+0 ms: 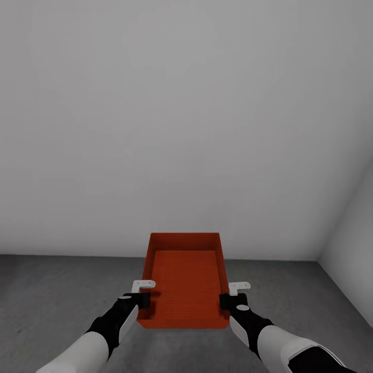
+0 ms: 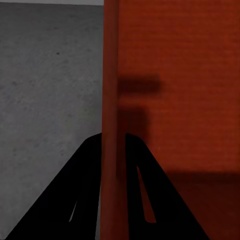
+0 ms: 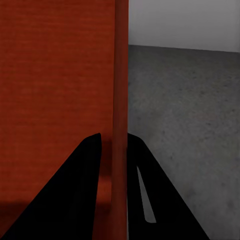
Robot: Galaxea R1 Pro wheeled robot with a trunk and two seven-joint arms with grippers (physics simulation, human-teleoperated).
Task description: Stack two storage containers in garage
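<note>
One plain white-grey wall [image 1: 186, 119] ahead, second wall [image 1: 352, 223] meeting it at the right corner. Below, dark grey speckled concrete floor [image 1: 62, 290], so judged the garage.

Held out in front, off the floor and roughly level: one orange-red rectangular open-topped storage container [image 1: 184, 290] with smooth thin walls, empty inside, long axis pointing at the wall. Carried between both arms, each clamped on a long side wall near the near end.

Left gripper [image 1: 141, 294] pinched shut over the left rim; left wrist view showed wall edge [image 2: 111, 125] running between the black fingers [image 2: 85, 200], one finger inside, one outside. Right gripper [image 1: 234, 295] likewise closed on the right rim, wall edge [image 3: 120, 100] between its fingers [image 3: 80, 190].

Judged light, since empty, and stiff enough to keep shape under a two-sided pinch. Smooth walls probably slippery, so could pivot or slide if one grip loosened. Best hold: opposite long rims, matched positions, kept level. Not fragile by look. Lower flat to set down.
</note>
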